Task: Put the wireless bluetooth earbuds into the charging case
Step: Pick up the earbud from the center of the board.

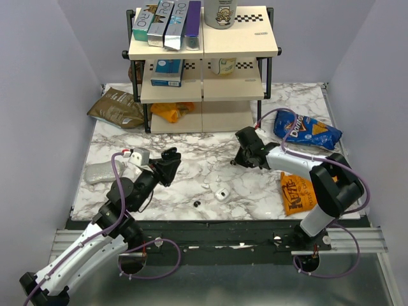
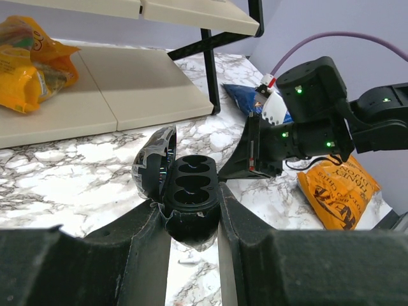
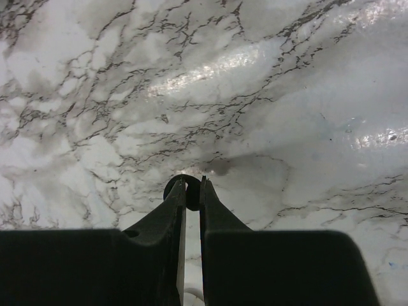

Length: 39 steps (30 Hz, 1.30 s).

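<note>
The charging case (image 2: 190, 191) is black and open, its lid (image 2: 153, 164) tipped to the left and two empty wells facing up. My left gripper (image 2: 191, 199) is shut on the case's lower body and holds it above the marble table (image 1: 169, 162). My right gripper (image 3: 192, 189) is shut on one small black round earbud (image 3: 191, 193) just above the table. In the top view the right gripper (image 1: 235, 160) points left, well apart from the case. Another black earbud (image 1: 197, 204) lies on the table near the front edge.
A small white case-like object (image 1: 222, 194) lies between the arms. An orange snack bag (image 1: 296, 194) and a blue Doritos bag (image 1: 306, 131) lie at the right. A shelf rack (image 1: 203, 76) stands at the back, a brown bag (image 1: 118, 107) at its left.
</note>
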Tool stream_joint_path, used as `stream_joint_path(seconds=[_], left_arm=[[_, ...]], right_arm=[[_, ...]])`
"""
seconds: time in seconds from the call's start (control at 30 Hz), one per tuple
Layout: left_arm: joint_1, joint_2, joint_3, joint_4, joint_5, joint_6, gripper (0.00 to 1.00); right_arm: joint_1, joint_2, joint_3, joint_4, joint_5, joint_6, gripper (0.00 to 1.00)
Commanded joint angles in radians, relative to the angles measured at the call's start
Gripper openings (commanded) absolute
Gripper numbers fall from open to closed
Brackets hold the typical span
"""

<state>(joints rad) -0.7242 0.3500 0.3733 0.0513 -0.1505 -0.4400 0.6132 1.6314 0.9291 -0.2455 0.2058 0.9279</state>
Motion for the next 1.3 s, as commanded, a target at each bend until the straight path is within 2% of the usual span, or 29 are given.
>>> stream_joint_path(seconds=[0.0,0.2,0.53,0.73,0.83,0.97,1.1,1.2,1.23,1.27], left_arm=[[-0.004,0.003,-0.005,0.038,-0.027,-0.019,0.00],[-0.004,-0.009,-0.017,0.035,-0.029,-0.020,0.00],[-0.004,-0.008,-0.030,0.036,-0.026,-0.032,0.00],[-0.004,-0.009,-0.024,0.025,-0.024,-0.028,0.00],[-0.004,-0.011,-0.014,0.018,-0.021,-0.022,0.00],[-0.004,-0.008,-0.014,0.019,-0.023,-0.020,0.00],[-0.004,0.004,-0.028,0.050,-0.014,-0.031,0.00],[-0.006,0.015,-0.028,0.062,-0.001,-0.042,0.00],[-0.006,0.015,-0.024,0.061,0.000,-0.042,0.00],[-0.006,0.012,-0.022,0.058,0.000,-0.042,0.00]], right_arm=[[-0.007,0.047,0.053,-0.069,0.055,0.078,0.01],[-0.007,0.076,0.048,-0.071,0.041,0.055,0.01],[-0.007,0.070,0.030,-0.054,-0.019,0.019,0.37],[-0.007,-0.010,0.020,-0.067,-0.025,-0.020,0.49],[-0.007,-0.076,0.023,-0.080,-0.025,-0.131,0.51],[-0.007,-0.094,0.068,-0.120,-0.026,-0.395,0.50],[-0.010,-0.047,0.100,-0.106,0.006,-0.506,0.42],[-0.018,0.001,0.112,-0.097,0.004,-0.508,0.27],[-0.020,0.011,0.112,-0.092,0.004,-0.503,0.16],[-0.020,0.019,0.111,-0.087,0.012,-0.492,0.10]])
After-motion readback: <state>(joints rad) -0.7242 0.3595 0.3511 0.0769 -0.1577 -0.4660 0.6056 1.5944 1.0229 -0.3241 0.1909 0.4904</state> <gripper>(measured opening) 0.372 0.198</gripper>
